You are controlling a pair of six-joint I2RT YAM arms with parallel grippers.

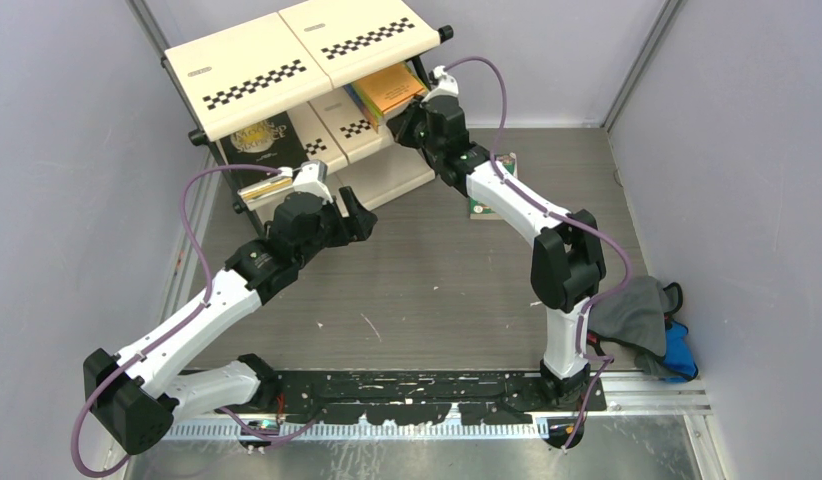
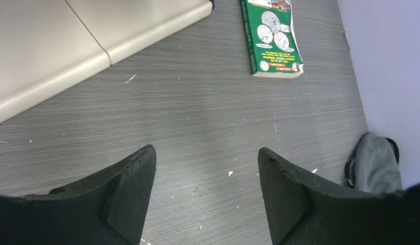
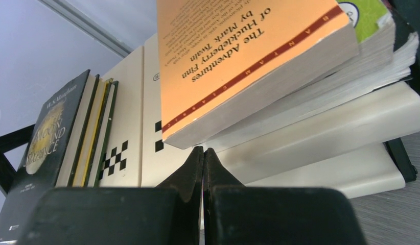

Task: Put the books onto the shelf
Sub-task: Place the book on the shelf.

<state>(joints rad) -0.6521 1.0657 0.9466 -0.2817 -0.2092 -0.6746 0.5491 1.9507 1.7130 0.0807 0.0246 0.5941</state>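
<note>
The shelf (image 1: 257, 75) stands at the back left. On its middle tier an orange book (image 1: 392, 88) lies on top of a stack that includes a lime green book (image 3: 369, 15). A black book with gold lettering (image 1: 255, 135) lies flat at the shelf's left with thin books under it. A dark green book (image 2: 272, 35) lies flat on the table, and the right arm partly covers this green book (image 1: 480, 208) in the top view. My right gripper (image 3: 203, 151) is shut and empty, its tips just under the orange book's (image 3: 238, 61) near corner. My left gripper (image 2: 205, 158) hangs open over bare table.
A grey-and-blue cloth bundle (image 1: 642, 315) lies by the right wall, its grey part (image 2: 374, 163) also seen from the left wrist. The shelf's bottom panel (image 2: 70, 46) juts out ahead and left of the left gripper. Walls close in on three sides.
</note>
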